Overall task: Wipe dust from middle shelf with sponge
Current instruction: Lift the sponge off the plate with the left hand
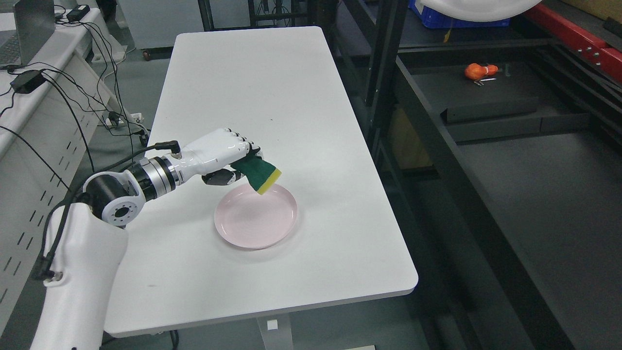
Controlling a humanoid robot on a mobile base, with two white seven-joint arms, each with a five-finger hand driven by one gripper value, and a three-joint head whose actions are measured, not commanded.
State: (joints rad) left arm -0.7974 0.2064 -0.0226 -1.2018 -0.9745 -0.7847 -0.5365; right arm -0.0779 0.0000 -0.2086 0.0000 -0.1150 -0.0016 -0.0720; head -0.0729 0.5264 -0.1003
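Sponge [261, 173], green with a yellow side, is gripped by left hand [221, 154] fingers above the pink plate [243, 231].

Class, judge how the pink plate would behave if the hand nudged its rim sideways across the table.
The pink plate looks shallow and sits flat on the smooth white table, so it would probably slide, not tip. It holds nothing, so it is likely light. Its material cannot be told, so treat it as breakable.

White left arm [82, 262], silver wrist ring, black cable.
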